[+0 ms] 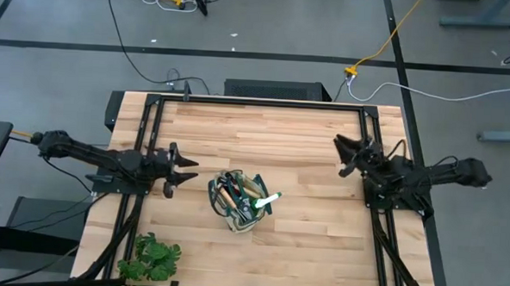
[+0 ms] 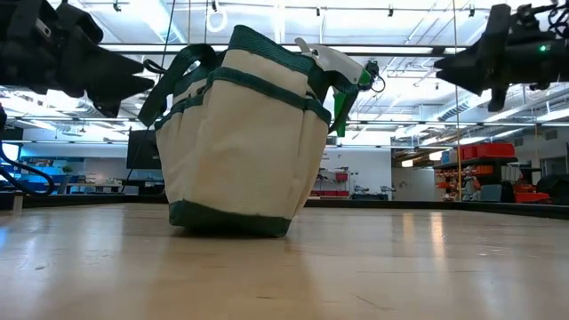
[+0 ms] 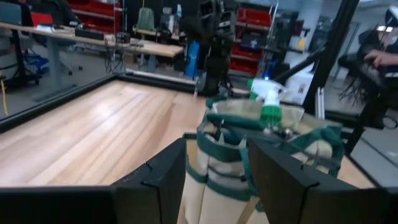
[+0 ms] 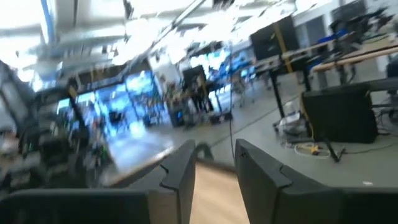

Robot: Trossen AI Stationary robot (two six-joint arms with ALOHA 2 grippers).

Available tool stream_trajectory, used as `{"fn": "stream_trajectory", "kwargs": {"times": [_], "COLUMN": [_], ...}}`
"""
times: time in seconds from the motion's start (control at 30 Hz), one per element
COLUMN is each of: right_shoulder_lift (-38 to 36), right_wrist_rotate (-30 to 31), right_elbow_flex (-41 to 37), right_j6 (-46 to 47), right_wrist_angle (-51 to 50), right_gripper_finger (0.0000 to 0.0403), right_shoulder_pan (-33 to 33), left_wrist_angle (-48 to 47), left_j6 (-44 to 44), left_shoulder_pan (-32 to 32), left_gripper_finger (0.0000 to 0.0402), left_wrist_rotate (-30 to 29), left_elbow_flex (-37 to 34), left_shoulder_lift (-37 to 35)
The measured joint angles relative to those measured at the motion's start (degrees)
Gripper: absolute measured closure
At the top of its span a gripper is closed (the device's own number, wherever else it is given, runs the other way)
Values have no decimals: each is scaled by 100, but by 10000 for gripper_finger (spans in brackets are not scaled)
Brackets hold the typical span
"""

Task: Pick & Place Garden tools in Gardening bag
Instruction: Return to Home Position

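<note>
The beige gardening bag (image 1: 239,203) with dark green trim stands upright on its base in the middle of the table. Garden tools stick out of its top: wooden handles (image 1: 226,193) and the green spray bottle with white nozzle (image 1: 267,199), which also shows in the low view (image 2: 342,67) and the left wrist view (image 3: 268,99). My left gripper (image 1: 192,171) hovers open left of the bag, pointing at it, with nothing between its fingers (image 3: 161,171). My right gripper (image 1: 341,155) is open and raised near the table's right side, away from the bag.
A leafy green plant (image 1: 151,259) lies at the table's near left corner. Black frame rails (image 1: 265,102) run along the table's far, left and right sides. Bare wood (image 1: 311,240) lies between the bag and the right arm.
</note>
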Motion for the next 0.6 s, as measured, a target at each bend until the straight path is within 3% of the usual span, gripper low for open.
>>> {"fn": "stream_trajectory", "kwargs": {"times": [0.4, 0.6], "right_shoulder_lift": [-1717, -1717], "right_wrist_rotate": [0, 46], "right_elbow_flex": [0, 2], "right_j6": [2, 2], "right_wrist_angle": [6, 357], "right_gripper_finger": [286, 286], "right_shoulder_pan": [-677, -846], "left_wrist_angle": [7, -11], "left_j6": [0, 2], "left_shoulder_pan": [0, 66], "left_gripper_finger": [220, 220], "left_wrist_rotate": [0, 4], "left_elbow_flex": [-2, -4], "left_shoulder_lift": [-715, -1129]}}
